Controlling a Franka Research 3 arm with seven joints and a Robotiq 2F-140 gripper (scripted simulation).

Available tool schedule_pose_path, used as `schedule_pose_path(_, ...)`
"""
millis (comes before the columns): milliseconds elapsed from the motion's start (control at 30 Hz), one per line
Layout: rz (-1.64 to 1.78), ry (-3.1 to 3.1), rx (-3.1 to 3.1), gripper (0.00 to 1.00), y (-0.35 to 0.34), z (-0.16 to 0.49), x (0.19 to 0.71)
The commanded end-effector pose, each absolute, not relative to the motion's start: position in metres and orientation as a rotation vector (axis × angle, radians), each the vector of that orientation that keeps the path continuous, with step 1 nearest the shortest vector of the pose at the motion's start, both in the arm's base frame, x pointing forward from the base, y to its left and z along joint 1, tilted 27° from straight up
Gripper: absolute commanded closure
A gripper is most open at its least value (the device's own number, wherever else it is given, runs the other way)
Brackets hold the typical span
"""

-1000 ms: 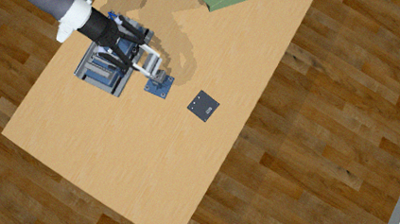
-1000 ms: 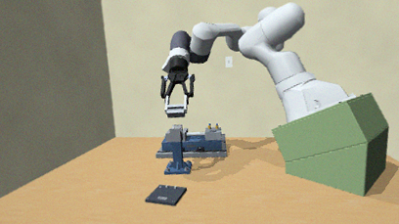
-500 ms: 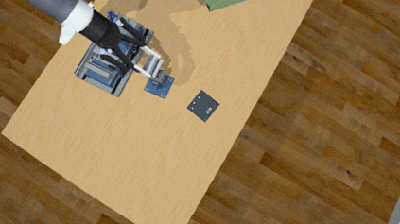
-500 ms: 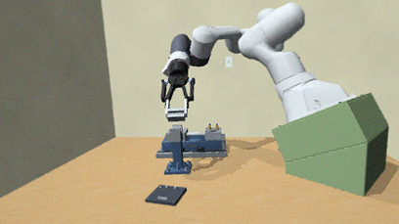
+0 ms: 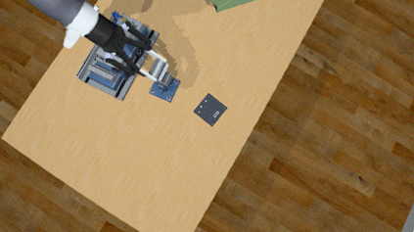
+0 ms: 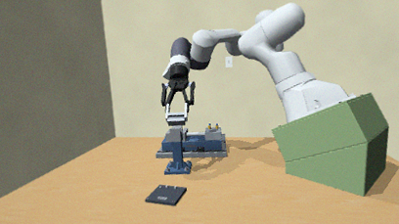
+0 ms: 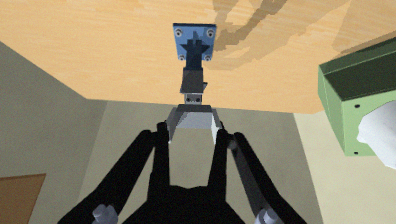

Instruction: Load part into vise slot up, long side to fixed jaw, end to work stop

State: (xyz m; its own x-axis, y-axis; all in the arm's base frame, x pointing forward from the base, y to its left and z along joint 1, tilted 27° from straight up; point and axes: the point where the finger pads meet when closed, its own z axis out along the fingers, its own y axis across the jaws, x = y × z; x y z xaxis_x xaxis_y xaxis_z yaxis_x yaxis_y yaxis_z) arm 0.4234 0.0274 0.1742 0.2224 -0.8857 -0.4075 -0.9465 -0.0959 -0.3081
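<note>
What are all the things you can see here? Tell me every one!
Part: one, grey block, held in the air between the gripper's fingers, above the V-block.
V-block: one, grey top on a blue stand, on the table beside the vise.
Vise: one, blue and grey, on the table behind the V-block.
Infeed plate: one, dark flat square, near the table's front, nothing on it.
Green box: one, around the robot's base.
Table: one, light wood.
Arm: one, white.
Gripper: one, black, closed on the part.
</note>
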Motion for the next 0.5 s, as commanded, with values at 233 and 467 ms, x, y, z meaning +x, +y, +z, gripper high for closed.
schedule_pose_path(233,0.149,1.67,-2.004,1.0,0.024,0.167,0.43)
schedule_pose_path(467,0.149,1.67,-2.004,1.0,0.023,0.161,0.432)
